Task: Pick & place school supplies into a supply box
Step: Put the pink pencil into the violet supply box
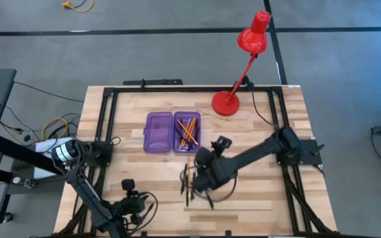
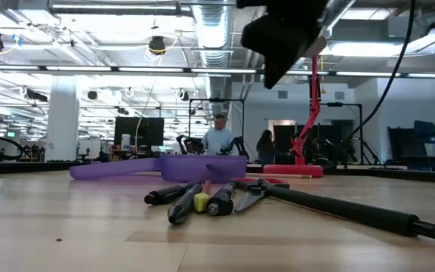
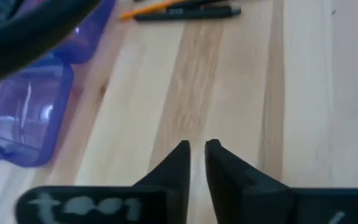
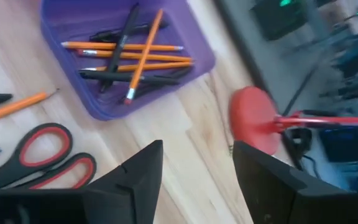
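Pens [image 2: 195, 198] and a short yellow-tipped item are seen nearest in the low view, lying loose on the counter [image 1: 256, 198] in front of the supply box [image 1: 172, 132]; their far ends are hidden behind one another. The scissors [image 4: 48, 155] lie just beside them, with one orange pencil [image 4: 14, 106] cut off at the frame edge. The right gripper [image 4: 194, 165] is held above this loose pile on the near side of the supply box, its jaws spread wide with nothing between them. The left gripper [image 3: 194, 155] is moving low over bare wood, well apart from the box toward the counter's near left corner, its jaws parted only by a thin gap and grasping nothing. The supply box lies open; one half holds orange pencils and dark pens crossed over each other, while the other half is empty. Beyond it a red lamp [image 1: 243, 59] stands on the pale wood. Farther off, a person is seated in a large room.
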`<state>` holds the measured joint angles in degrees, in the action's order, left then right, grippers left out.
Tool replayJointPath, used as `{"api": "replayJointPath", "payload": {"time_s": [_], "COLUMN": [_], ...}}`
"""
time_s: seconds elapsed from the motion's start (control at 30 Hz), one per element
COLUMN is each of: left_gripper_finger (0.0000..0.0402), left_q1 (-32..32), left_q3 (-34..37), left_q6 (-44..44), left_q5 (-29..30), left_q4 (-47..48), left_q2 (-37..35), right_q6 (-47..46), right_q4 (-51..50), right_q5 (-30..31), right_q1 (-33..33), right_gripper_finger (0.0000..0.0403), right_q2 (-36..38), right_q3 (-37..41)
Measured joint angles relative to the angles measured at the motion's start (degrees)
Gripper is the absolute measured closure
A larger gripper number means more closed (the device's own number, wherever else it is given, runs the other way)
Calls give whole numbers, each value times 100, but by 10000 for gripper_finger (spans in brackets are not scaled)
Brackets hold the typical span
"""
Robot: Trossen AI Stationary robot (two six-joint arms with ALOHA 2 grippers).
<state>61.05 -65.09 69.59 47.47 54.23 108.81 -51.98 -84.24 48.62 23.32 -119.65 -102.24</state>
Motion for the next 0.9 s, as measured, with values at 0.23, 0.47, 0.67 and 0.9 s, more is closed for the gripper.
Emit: {"api": "replayJointPath", "payload": {"time_s": [0.23, 0.47, 0.67, 0.9], "left_gripper_finger": [309, 303, 303, 303], "left_q1": [-45, -45, -45, -45], "left_q3": [36, 36, 38, 36], "left_q6": [-283, -386, -545, -386], "left_q5": [-645, -921, -1117, -1118], "left_q4": [-123, 66, 631, 1281], "left_q2": [0, 1, 2, 2], "right_q6": [2363, 3695, 4464, 5568], "right_q4": [1576, 1718, 1679, 2053], "right_q5": [-1177, -1650, -2237, -3034], "right_q1": [-520, -1237, -1995, -2935], "right_gripper_finger": [217, 232, 241, 251], "right_q2": [281, 287, 283, 283], "right_q3": [0, 51, 333, 337]}}
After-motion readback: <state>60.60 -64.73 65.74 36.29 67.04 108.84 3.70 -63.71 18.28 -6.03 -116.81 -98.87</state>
